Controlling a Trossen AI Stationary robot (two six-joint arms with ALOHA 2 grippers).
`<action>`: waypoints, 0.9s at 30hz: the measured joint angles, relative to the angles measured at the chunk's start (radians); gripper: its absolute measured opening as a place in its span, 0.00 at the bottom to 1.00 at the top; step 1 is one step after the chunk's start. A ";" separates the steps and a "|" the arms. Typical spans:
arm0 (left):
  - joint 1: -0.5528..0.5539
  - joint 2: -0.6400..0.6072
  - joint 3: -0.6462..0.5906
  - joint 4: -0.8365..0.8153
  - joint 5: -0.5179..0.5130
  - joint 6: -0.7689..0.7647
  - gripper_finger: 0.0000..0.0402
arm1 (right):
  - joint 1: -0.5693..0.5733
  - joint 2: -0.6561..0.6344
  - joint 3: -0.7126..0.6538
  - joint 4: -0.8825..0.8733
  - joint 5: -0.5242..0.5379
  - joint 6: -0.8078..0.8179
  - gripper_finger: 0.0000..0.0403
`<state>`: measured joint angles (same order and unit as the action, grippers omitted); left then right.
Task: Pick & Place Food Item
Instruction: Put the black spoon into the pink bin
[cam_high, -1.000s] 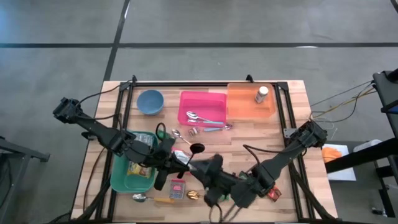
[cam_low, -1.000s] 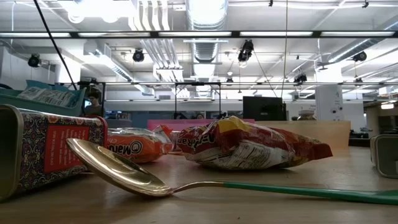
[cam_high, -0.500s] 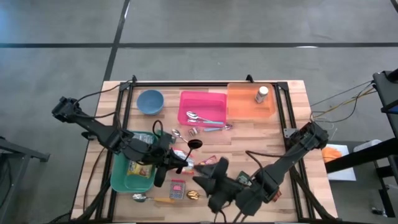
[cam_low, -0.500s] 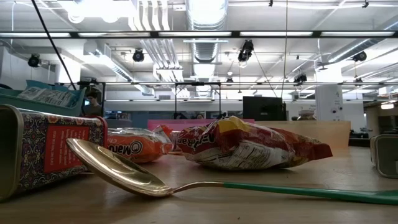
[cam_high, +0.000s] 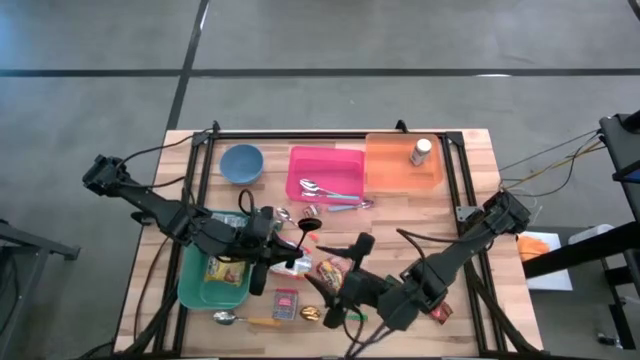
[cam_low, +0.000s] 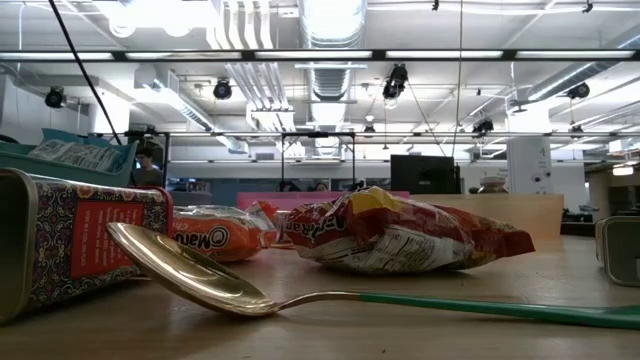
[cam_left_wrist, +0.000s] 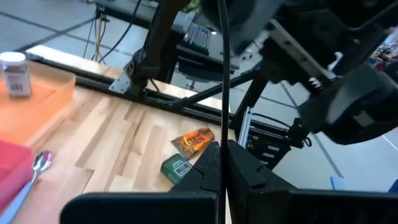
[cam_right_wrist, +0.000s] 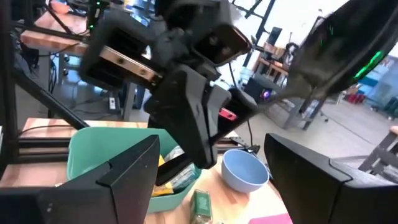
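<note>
A red snack bag (cam_high: 330, 268) lies flat on the wooden table (cam_high: 470, 170) near its middle; the low view shows it crumpled (cam_low: 400, 235) beside an orange packet (cam_low: 215, 232). My right gripper (cam_high: 345, 283) hovers over the bag, pointing level toward the table's left, open, with nothing between its fingers (cam_right_wrist: 124, 168). My left gripper (cam_high: 290, 258) is just left of it, above the table, shut on a thin black spoon (cam_high: 310, 226). My left gripper pinches the black spoon's thin handle (cam_left_wrist: 222, 155) between its two fingers (cam_left_wrist: 205, 168). The spoon runs on past the fingertips, edge-on to the wrist camera. It is lifted clear of the table, and its round end (cam_high: 310, 224) points toward the far edge.
A green bin (cam_high: 190, 290) holding packets sits at the left. A blue bowl (cam_high: 241, 163), a pink tray (cam_high: 326, 158) with spoons and an orange tray (cam_high: 395, 170) with a bottle (cam_high: 421, 151) line the far edge. A patterned tin (cam_low: 70, 240) and a spoon (cam_low: 200, 275) lie near the front.
My right gripper has rolled about the line it points along, so its open fingers now stand one toward the far edge and one toward the near edge, and the red bag below shows. The black spoon's round end has shifted a little toward the far edge.
</note>
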<state>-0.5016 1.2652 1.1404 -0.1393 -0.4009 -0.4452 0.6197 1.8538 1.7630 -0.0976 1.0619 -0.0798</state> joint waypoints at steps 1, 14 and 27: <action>-0.001 0.000 0.000 0.014 0.000 0.016 0.00 | -0.012 0.000 0.000 0.000 -0.016 0.008 0.71; -0.087 0.002 -0.002 0.046 -0.003 0.191 0.00 | -0.081 -0.002 0.000 0.111 -0.179 -0.058 0.70; -0.099 0.002 -0.002 0.073 -0.010 0.231 0.00 | -0.104 -0.002 0.000 0.138 -0.405 -0.080 0.30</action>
<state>-0.6006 1.2671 1.1385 -0.0662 -0.4114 -0.2145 0.5155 1.8515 1.7626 0.0406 0.6567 -0.1600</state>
